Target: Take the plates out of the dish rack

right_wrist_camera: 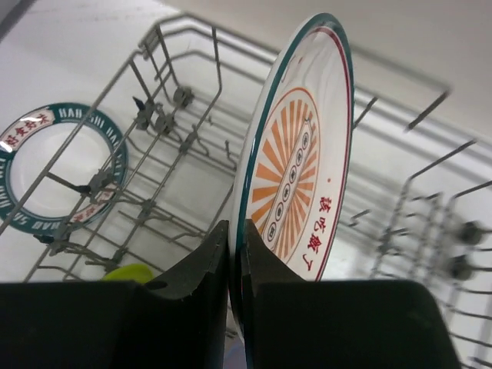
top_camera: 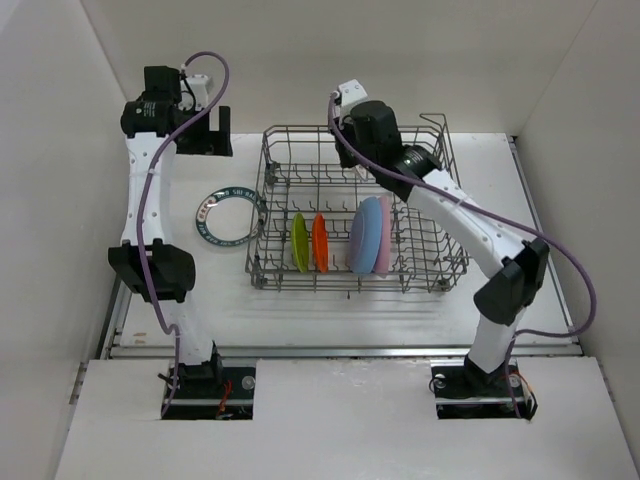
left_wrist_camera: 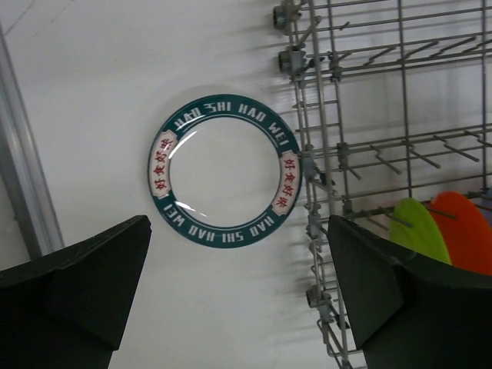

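Observation:
The grey wire dish rack (top_camera: 430, 262) stands mid-table. In its front row lime green (top_camera: 299, 243), orange (top_camera: 320, 243), light blue (top_camera: 364, 236) and pink (top_camera: 385, 236) plates stand on edge. A white plate with a teal lettered rim (top_camera: 230, 215) lies flat on the table left of the rack. My right gripper (right_wrist_camera: 237, 246) is shut on the rim of the white orange-sunburst plate (right_wrist_camera: 304, 169) and holds it upright above the rack's back part. My left gripper (left_wrist_camera: 238, 307) is open and empty, high above the table near the teal-rimmed plate (left_wrist_camera: 223, 171). A third white patterned plate is out of view.
The rack's tall wire sides (left_wrist_camera: 323, 154) rise just right of the left gripper, with the lime green (left_wrist_camera: 419, 227) and orange (left_wrist_camera: 465, 231) plates beyond. White walls enclose the table on the left, back and right. A metal rail (top_camera: 340, 350) runs along the front edge.

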Available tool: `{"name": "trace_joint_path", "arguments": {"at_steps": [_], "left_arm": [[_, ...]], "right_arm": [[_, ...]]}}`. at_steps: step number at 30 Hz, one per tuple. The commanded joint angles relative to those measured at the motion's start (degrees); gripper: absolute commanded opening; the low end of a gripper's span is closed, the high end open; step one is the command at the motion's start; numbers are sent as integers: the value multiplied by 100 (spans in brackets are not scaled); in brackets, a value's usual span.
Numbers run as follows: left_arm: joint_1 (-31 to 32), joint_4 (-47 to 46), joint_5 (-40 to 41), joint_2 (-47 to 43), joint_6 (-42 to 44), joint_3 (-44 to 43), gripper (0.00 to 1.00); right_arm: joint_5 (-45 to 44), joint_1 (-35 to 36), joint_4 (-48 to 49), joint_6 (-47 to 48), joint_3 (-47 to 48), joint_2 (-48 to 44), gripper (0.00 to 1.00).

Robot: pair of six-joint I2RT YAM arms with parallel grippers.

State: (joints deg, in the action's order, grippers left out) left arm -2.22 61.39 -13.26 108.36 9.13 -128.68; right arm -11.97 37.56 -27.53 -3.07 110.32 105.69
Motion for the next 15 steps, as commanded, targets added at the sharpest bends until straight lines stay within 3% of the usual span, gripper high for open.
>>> {"name": "trace_joint_path", "arguments": {"at_steps": [1,8,13,15], "left_arm": [[-86,313,-562,-51,-183,-183,100],[-33,365,-1906,-166,-236,-376,100],[-33,365,-2874,-350,-236,-377,100],[-33,365,-3164,-350,-236,-377,100]], "right_arm": [[-1043,444,801,1577,227,-699,0],[-2686,1850,1503,3414,-1116,-760,0],[-4363,2772,3865,5296,-2626,-506,0],[-4533,2923,4386,5806,-2831,-357,0]]}}
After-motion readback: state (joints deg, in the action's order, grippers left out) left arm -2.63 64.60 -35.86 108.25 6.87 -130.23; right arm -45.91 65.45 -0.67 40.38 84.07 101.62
